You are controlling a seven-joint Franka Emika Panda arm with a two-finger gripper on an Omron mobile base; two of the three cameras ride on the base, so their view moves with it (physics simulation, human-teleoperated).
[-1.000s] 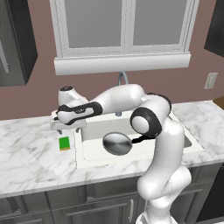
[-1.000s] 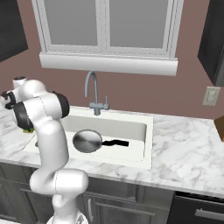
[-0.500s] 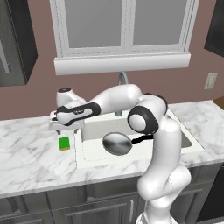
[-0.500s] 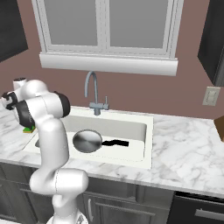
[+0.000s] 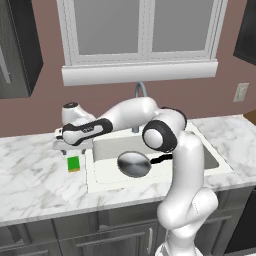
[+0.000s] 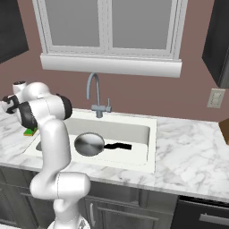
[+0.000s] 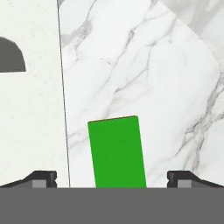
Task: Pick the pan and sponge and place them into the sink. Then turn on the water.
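A white marble counter [image 5: 35,175] was seen, the sink [image 5: 90,177] set into it; the sponge [image 5: 73,163] was laid flat on it, just beside the rim.

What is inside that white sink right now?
The sink holds the round silver pan, its black handle pointing along the basin floor. The green sponge is outside it, on the marble counter. The arm covers part of the basin's left end in the right base view, but that end can be seen in the left one.

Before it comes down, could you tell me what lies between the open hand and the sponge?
Nothing: in the hand view the sponge lies on bare marble between the fingertips.
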